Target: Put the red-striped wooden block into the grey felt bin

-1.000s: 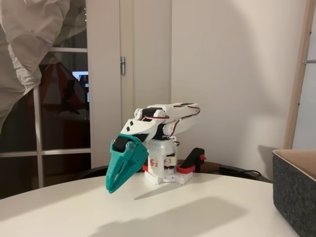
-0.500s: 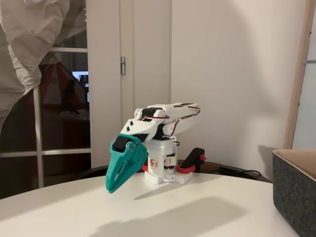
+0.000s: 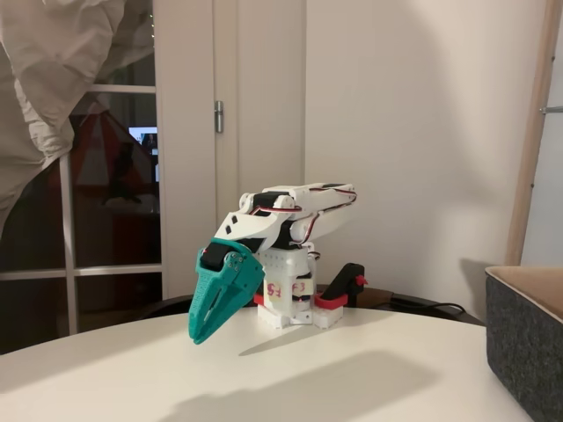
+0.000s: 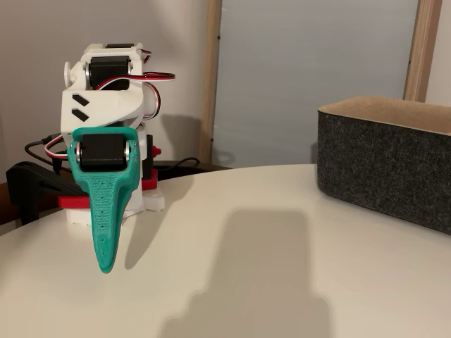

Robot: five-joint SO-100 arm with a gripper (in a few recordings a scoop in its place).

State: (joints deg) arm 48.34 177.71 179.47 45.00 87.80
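Arm base [image 3: 286, 303] sits at worktop [image 3: 352, 369] rear, grey felt bin [image 4: 387, 158] well apart at right edge.

The pincer [image 3: 201, 335] was teal on a white arm [image 3: 281, 215]. The bin [image 4: 386, 163] was dark grey with a tan lining; the counter [image 4: 282, 282] was white.

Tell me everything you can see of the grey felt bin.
The bin is a large box with straight walls of dark grey felt and a tan lining along its rim. It stands upright on the white table, at the right edge in both fixed views, cut off by the frame. Its inside is hidden. It stands well apart from the gripper; nothing touches it.
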